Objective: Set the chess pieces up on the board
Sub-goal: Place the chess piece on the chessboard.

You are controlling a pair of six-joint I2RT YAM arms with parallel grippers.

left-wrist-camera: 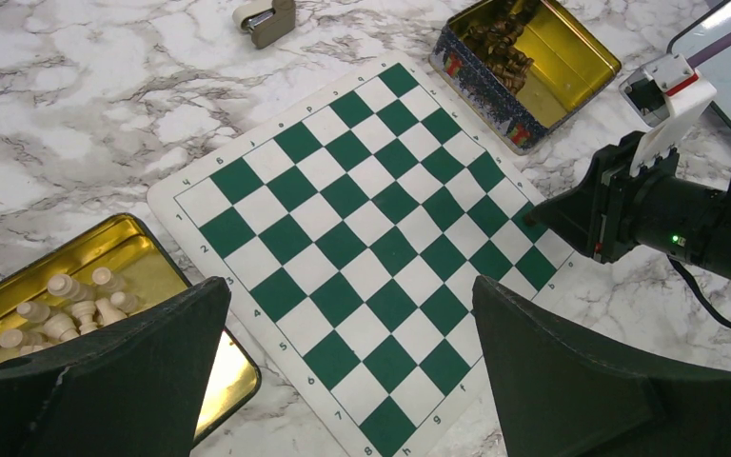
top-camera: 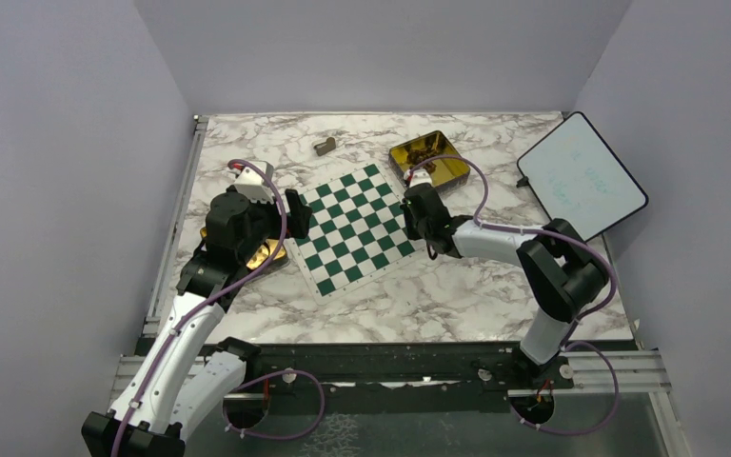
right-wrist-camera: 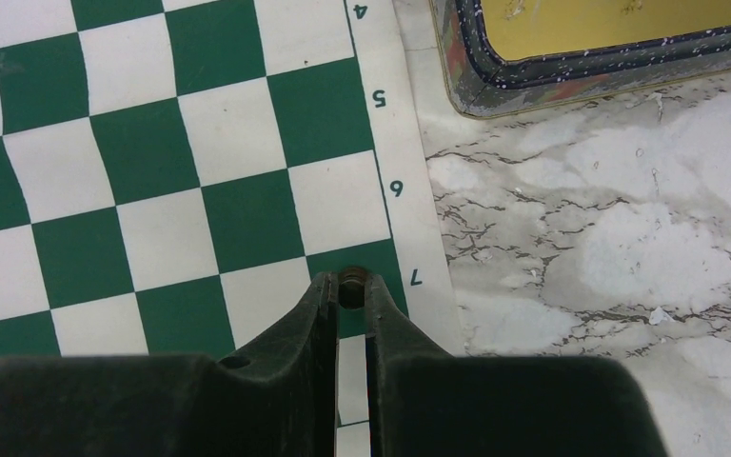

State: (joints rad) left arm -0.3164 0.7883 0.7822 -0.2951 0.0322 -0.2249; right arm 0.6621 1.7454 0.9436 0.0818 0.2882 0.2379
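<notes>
1. R gripper [right-wrist-camera: 350,297] is clamping a dark piece [right-wrist-camera: 350,282] over the board's [right-wrist-camera: 238,143] edge sq by "7".
2. L gripper [left-wrist-camera: 350,286] is hovering at board's opposite side, jaws wide apart.
3. Best approach: lowering straight, centring on sq, releasing gently.
4. Other pcs [left-wrist-camera: 500,43] are sitting in tin [left-wrist-camera: 571,67] beside board.

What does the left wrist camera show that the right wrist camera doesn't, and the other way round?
Only the left wrist view: the whole board, a tin of pale pieces, a grey block. Only the right wrist view: a small dark piece clamped in the right gripper. Both: the board's numbered edge, the other tin, the marble table.
</notes>
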